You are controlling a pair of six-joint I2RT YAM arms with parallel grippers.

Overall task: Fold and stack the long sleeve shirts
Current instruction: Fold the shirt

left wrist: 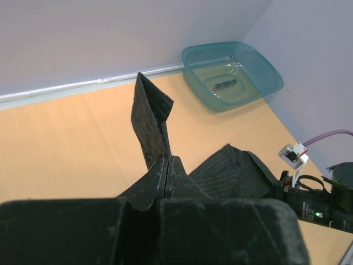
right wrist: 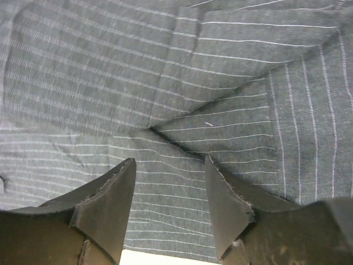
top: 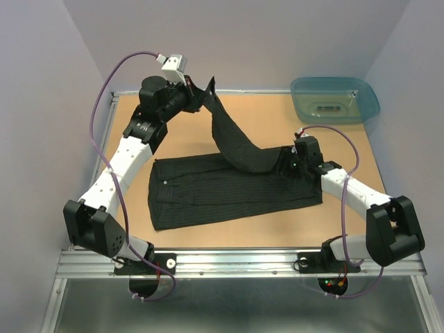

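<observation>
A black pinstriped long sleeve shirt (top: pixel 229 191) lies spread on the wooden table. My left gripper (top: pixel 200 94) at the back is shut on the cuff end of one sleeve (top: pixel 232 135), holding it lifted and stretched away from the body. In the left wrist view the gripper (left wrist: pixel 167 160) pinches the sleeve (left wrist: pixel 150 118), whose tip stands up beyond the fingers. My right gripper (top: pixel 291 163) is open, low over the shirt's right shoulder. In the right wrist view the gripper (right wrist: pixel 170 165) is open just above the striped cloth (right wrist: pixel 165 83), near a fold seam.
A teal plastic tub (top: pixel 334 98) stands at the back right corner and also shows in the left wrist view (left wrist: pixel 231 74). Grey walls close in the table on three sides. A metal rail (top: pixel 229 262) runs along the near edge.
</observation>
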